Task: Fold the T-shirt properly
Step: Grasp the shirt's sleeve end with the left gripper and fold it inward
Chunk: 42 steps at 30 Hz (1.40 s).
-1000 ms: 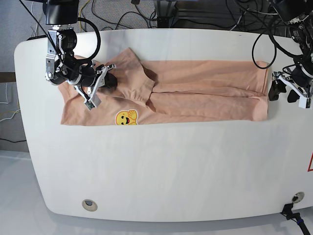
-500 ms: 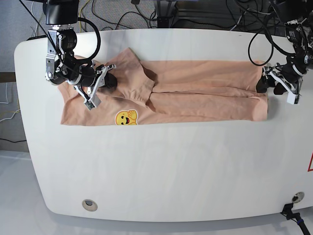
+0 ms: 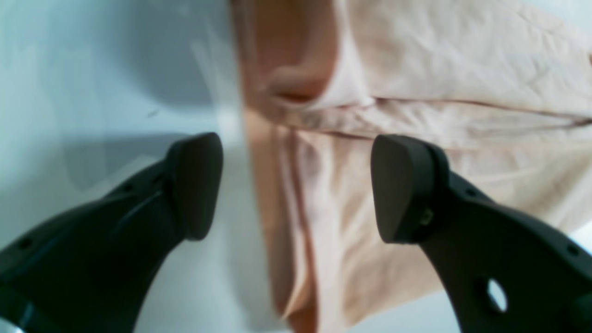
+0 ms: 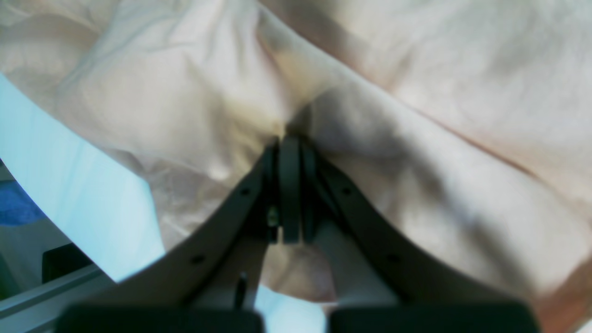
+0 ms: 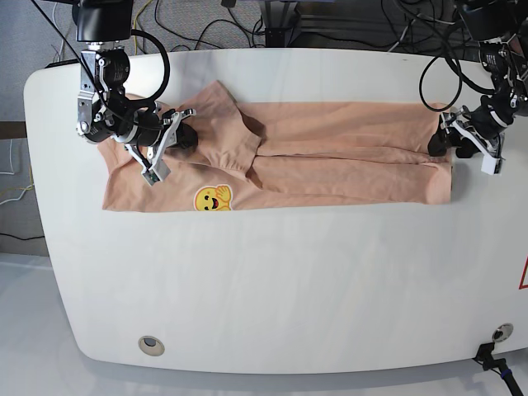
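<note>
Across the upper half of the base frame, T-shirt [image 5: 330,153] lying lengthwise left-to-right on the desk [image 5: 272,280], left hand [image 5: 456,144] spread wide at its right end, right hand [image 5: 169,136] clenched on the left-end cloth.

You have a white table [image 5: 272,280] with rounded corners filling most of the base view. Note a round metal fitting [image 5: 151,345] set into its surface at 7 o'clock, and a second, smaller fitting [image 5: 502,332] at 5 o'clock, with a black plug [image 5: 487,356] just beside it at the table's edge. A red triangular marking [image 5: 523,276] is cut off by the frame at 4 o'clock. Beyond the table's far edge, at 12 o'clock, you see a dark stand [image 5: 285,21] on grey floor, with loose black cables [image 5: 198,25] at 11 o'clock. In the right wrist view, a blurred blue object [image 4: 16,206] lies off the table at 9 o'clock; its identity cannot be told.
</note>
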Available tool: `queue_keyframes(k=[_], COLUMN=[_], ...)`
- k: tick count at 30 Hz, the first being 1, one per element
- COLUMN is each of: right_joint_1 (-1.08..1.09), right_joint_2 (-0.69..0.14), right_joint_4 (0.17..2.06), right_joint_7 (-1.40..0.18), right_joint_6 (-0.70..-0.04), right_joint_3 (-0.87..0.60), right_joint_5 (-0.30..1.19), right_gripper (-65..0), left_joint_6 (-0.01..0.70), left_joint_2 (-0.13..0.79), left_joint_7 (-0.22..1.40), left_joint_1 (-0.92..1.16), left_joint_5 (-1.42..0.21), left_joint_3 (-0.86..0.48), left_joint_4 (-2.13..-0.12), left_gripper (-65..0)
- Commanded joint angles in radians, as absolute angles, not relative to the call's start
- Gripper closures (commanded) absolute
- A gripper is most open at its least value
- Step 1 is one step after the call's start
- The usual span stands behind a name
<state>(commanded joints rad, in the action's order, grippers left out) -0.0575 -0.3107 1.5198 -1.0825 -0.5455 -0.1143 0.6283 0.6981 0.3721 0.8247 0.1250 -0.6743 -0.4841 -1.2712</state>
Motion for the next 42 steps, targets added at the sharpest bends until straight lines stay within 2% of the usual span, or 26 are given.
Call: queue_keyframes(k=[7,13,14,19,21,22,28,34,42], right_joint_1=[-0.058,-0.058,-0.058,-0.058,-0.058,-0.058,-0.058,-0.056,-0.058], right_joint_2=[-0.311,-0.311,-0.311,-0.311,-0.311,-0.311,-0.311,-0.311,-0.311], right_joint_4=[1.518,1.518,1.518,1.518,1.518,1.518,1.5,1.442,1.442], right_joint_7=[-1.082,-1.082,-1.082,-1.082,-1.082,-1.082,-1.082,-1.047,-1.047], right_joint_6=[-0.545,-0.545,-0.545,-0.545,-0.545,-0.545,-0.545,-0.545,-0.545], right_joint_3=[-0.114,-0.114,-0.114,-0.114,-0.114,-0.114,-0.114,-0.114,-0.114], right_joint_5=[0.628,0.628,0.628,0.628,0.628,0.628,0.628,0.628,0.628], right_gripper=[0.0,0.0,0.0,0.0,0.0,0.0,0.0,0.0,0.0], left_joint_6=[0.698,0.698,0.698,0.698,0.698,0.698,0.698,0.698,0.698], left_joint_2=[0.305,0.298,0.298,0.298,0.298,0.298,0.265,0.248,0.229], left_joint_7=[0.825,0.825,0.825,0.825,0.825,0.825,0.825,0.826,0.826], left_joint_1=[0.117,0.105,0.104,0.081,0.079,0.079,0.085,0.105,0.099], left_joint_5=[-0.671,-0.668,-0.668,-0.668,-0.673,-0.674,-0.676,-0.737,-0.809], left_joint_3=[-0.473,-0.473,-0.473,-0.473,-0.473,-0.473,-0.435,-0.283,-0.107], left_joint_4=[-1.273,-1.273,-1.273,-1.273,-1.274,-1.277,-1.377,-1.532,-1.63], left_gripper=[-47.5,-45.6,-41.2,-9.5,-2.0,-0.4,0.0,0.0,0.0])
